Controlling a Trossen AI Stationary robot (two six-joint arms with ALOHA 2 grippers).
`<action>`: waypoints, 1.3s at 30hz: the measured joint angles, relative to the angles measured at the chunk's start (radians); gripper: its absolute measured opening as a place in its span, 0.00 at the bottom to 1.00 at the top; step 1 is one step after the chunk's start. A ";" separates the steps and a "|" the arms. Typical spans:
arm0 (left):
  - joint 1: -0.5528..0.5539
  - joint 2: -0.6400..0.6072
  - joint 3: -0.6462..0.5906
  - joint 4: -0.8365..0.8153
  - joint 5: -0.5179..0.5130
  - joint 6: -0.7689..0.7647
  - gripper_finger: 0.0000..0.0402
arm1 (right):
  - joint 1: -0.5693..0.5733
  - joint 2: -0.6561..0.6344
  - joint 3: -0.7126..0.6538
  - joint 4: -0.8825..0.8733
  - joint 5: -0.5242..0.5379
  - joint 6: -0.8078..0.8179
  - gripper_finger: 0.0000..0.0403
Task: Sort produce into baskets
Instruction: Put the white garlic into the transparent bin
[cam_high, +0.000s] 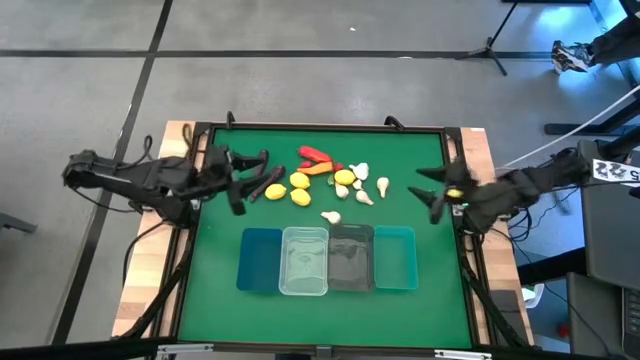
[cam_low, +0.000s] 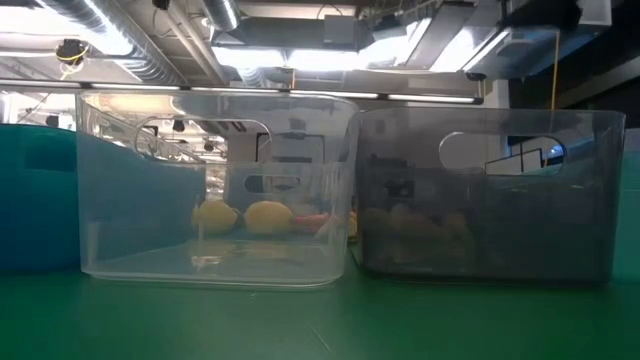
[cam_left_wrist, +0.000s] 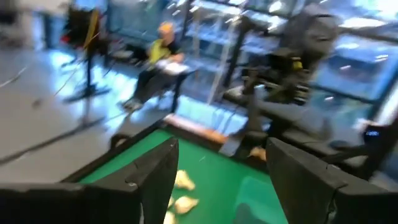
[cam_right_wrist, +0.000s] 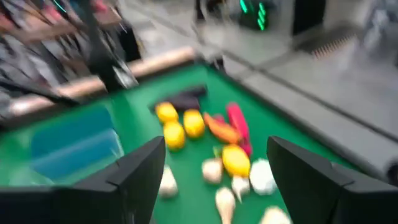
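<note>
High view: both pincers hover open and empty at the sides of the green tabletop (cam_high: 215, 300).
Left pincer (cam_high: 250, 172) hangs beside the produce (cam_high: 335, 180) heaped at the far middle; right pincer (cam_high: 433, 192) waits just right of it, jaws spread; four baskets (cam_high: 327, 260) stand in a row at the near middle.

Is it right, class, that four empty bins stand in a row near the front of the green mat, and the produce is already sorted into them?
Not sorted. The high view shows the four bins empty in their row; the produce lies loose on the green mat behind them.
</note>
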 joint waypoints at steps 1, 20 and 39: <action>0.021 0.011 0.005 -0.013 0.001 -0.023 0.59 | -0.027 0.027 0.000 -0.010 -0.024 0.021 0.70; 0.203 0.032 0.013 -0.359 0.125 -0.330 0.59 | -0.743 0.502 0.100 -0.323 -0.539 0.089 0.70; 0.203 0.052 0.005 -0.421 0.125 -0.324 0.59 | -0.768 0.666 -0.054 -0.005 -0.656 0.103 0.70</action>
